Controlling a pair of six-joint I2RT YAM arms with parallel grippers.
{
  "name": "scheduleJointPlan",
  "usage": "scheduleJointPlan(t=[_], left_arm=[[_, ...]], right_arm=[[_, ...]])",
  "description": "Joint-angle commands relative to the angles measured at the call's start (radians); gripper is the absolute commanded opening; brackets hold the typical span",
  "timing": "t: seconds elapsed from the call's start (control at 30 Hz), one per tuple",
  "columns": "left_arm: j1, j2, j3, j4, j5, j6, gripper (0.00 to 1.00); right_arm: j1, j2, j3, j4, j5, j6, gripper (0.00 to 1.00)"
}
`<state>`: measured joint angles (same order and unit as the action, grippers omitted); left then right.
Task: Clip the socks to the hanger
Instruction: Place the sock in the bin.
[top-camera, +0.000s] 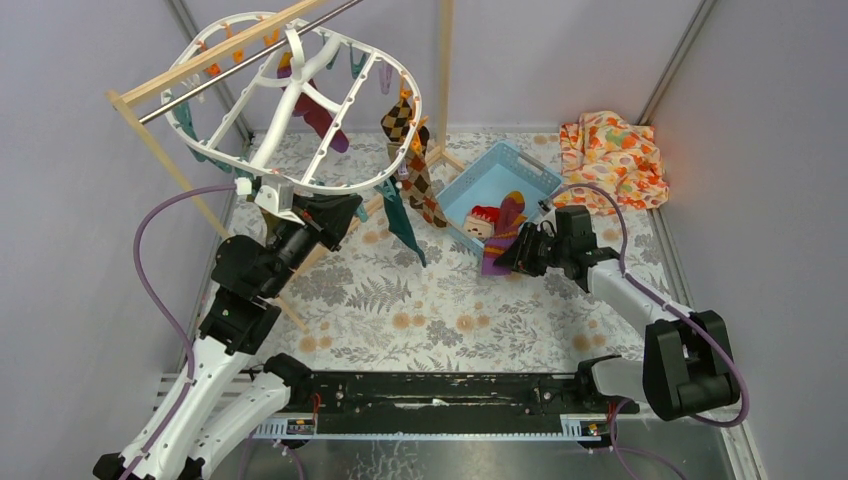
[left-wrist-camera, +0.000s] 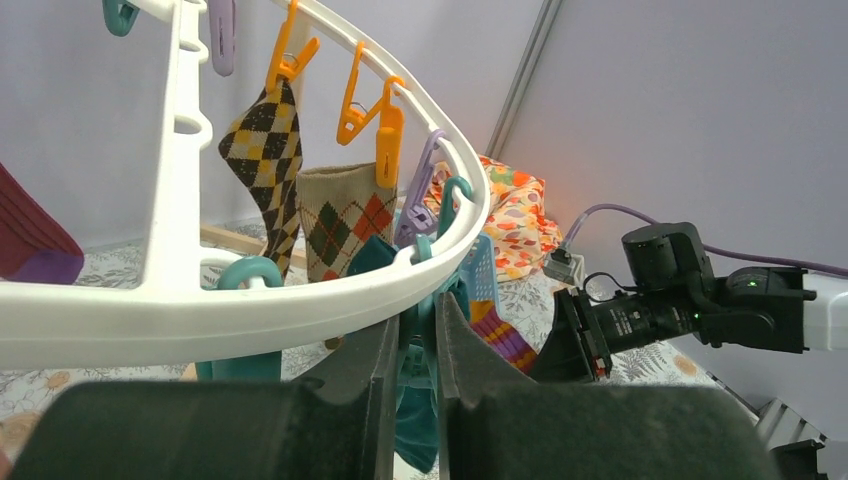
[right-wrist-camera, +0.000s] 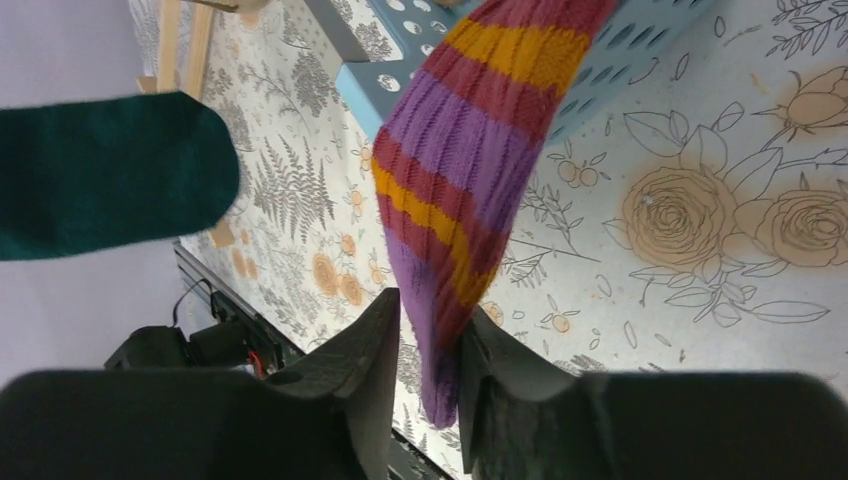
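The white oval hanger (top-camera: 330, 185) hangs tilted from a metal rod, with argyle socks (top-camera: 425, 190), a maroon sock (top-camera: 320, 115) and a teal sock (top-camera: 405, 225) pegged on it. My left gripper (left-wrist-camera: 418, 335) sits under the hanger rim (left-wrist-camera: 200, 310), shut on a teal peg (left-wrist-camera: 428, 318) above the teal sock. A purple, maroon and yellow striped sock (right-wrist-camera: 460, 170) drapes over the blue basket's edge. Its cuff hangs between the parted fingers of my right gripper (right-wrist-camera: 430, 340), touching one finger, with a gap at the other. A red sock with a cream cuff (top-camera: 483, 220) lies in the basket.
The blue basket (top-camera: 520, 165) stands at the back middle, beside the wooden rack (top-camera: 160, 150) that carries the rod. An orange floral cloth (top-camera: 612, 150) lies at the back right. Spare orange and purple pegs (left-wrist-camera: 365, 100) dangle from the rim. Grey walls close in on three sides.
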<state>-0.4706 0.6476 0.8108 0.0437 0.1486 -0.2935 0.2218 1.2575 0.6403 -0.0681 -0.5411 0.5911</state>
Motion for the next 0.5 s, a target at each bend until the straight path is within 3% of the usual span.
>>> scheduleJointPlan(t=[0.0, 0.23, 0.47], left_arm=[[-0.005, 0.010, -0.018, -0.001, 0.053, -0.004, 0.00], [-0.005, 0.009, -0.019, -0.005, 0.054, 0.001, 0.00], [-0.005, 0.010, -0.016, -0.008, 0.064, 0.005, 0.00]], right_arm=[[0.000, 0.046, 0.050, 0.037, -0.018, -0.096, 0.35], [-0.001, 0.182, 0.229, -0.173, -0.079, -0.364, 0.36], [0.000, 0.323, 0.361, -0.365, -0.226, -0.482, 0.34]])
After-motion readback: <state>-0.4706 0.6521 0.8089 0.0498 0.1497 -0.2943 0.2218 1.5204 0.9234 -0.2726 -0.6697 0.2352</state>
